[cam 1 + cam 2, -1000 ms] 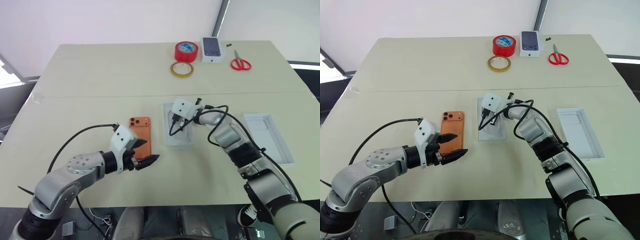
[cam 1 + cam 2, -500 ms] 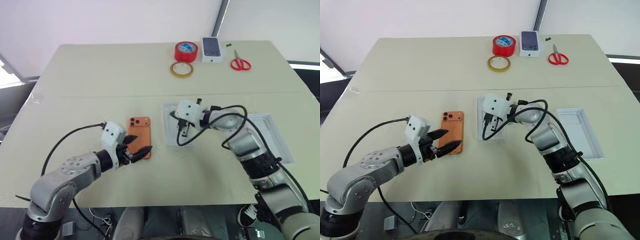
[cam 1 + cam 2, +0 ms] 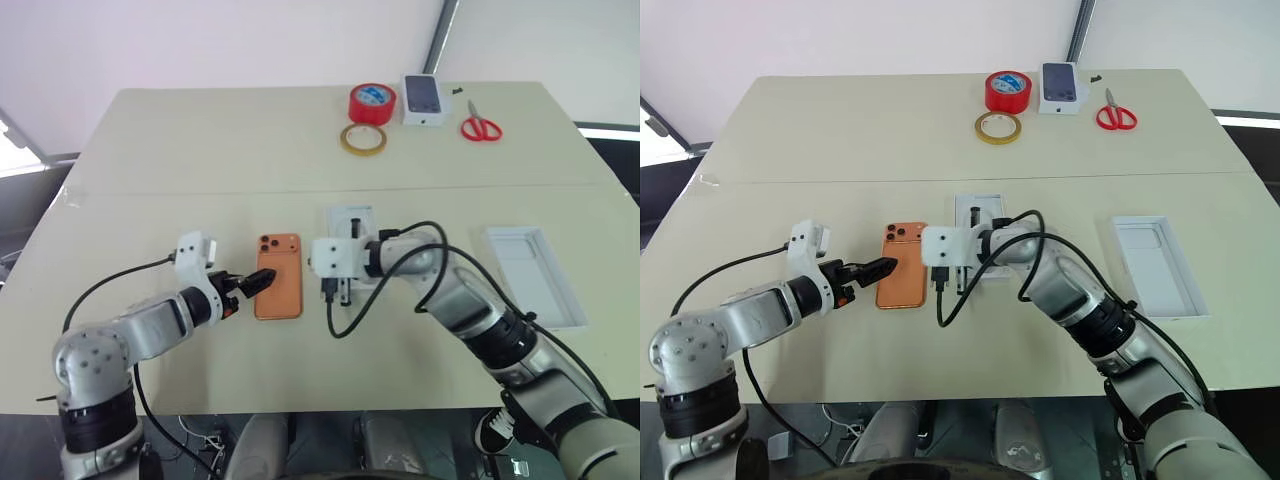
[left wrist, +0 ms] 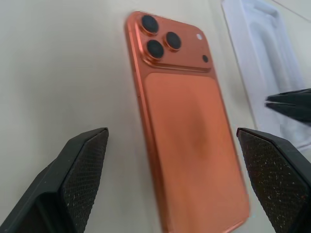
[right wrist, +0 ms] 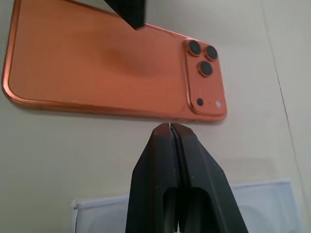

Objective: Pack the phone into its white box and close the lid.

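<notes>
The orange phone (image 3: 278, 276) lies face down on the table, its camera lenses at the far end. My left gripper (image 3: 255, 282) is open at the phone's near left side; in the left wrist view its fingertips (image 4: 87, 150) stand wide, with the phone (image 4: 187, 141) on the table beyond them. My right gripper (image 3: 333, 289) is shut and empty, and its tips (image 5: 168, 129) hover just off the phone's right long edge, near the camera end. The shallow white box (image 3: 535, 275) lies open at the right, away from both grippers.
A flat white tray with a recess (image 3: 350, 222) lies right of the phone, under my right wrist. At the far edge are a red tape roll (image 3: 371, 100), a yellowish tape ring (image 3: 364, 139), a small white carton (image 3: 424, 98) and red scissors (image 3: 481, 126).
My right gripper came off the white tray and moved left to the phone's right edge. My left gripper swung left and rolled, so it now points at the phone from its left.
</notes>
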{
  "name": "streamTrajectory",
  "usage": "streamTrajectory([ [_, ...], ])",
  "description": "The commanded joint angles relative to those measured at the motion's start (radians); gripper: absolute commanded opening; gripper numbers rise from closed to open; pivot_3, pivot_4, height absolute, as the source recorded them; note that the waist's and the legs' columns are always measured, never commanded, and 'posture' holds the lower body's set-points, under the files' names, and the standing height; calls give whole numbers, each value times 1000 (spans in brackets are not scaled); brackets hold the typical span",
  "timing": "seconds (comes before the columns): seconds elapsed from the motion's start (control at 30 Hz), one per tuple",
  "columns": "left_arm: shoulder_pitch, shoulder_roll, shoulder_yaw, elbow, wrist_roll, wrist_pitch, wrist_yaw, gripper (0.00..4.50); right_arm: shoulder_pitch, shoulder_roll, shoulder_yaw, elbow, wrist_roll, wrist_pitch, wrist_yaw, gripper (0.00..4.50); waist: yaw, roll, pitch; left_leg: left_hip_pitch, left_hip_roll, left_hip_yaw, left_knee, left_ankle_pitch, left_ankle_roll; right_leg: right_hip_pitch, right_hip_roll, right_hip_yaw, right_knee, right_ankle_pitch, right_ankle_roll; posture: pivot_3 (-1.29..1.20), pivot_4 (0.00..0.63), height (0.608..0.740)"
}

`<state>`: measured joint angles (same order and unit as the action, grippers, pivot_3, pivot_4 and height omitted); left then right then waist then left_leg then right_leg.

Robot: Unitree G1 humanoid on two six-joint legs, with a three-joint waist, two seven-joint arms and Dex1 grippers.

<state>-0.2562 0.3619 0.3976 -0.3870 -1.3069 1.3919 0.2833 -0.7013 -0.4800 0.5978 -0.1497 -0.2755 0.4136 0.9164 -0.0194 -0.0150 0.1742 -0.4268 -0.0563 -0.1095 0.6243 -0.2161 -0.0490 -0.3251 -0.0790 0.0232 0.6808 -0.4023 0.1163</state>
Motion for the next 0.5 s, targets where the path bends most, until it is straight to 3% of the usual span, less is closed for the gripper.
streamTrajectory([
  [0.03, -29, 44, -6, 71, -138, 31, 87, 4446, -53, 13, 66, 24, -71, -30, 37, 0, 0, 0, 0, 0, 0, 0, 0, 0, 0, 0, 0, 0, 0, 0, 0, 0, 150, 740],
  [0.5, -9, 255, -255, 158, -532, -140, 254, 4446, -88, 98, 113, 135, -168, -136, 59, 0, -1, 0, -1, 1, 0, 0, 0, 0, -1, 0, 0, 0, 1, 0, 0, 0, 150, 740],
])
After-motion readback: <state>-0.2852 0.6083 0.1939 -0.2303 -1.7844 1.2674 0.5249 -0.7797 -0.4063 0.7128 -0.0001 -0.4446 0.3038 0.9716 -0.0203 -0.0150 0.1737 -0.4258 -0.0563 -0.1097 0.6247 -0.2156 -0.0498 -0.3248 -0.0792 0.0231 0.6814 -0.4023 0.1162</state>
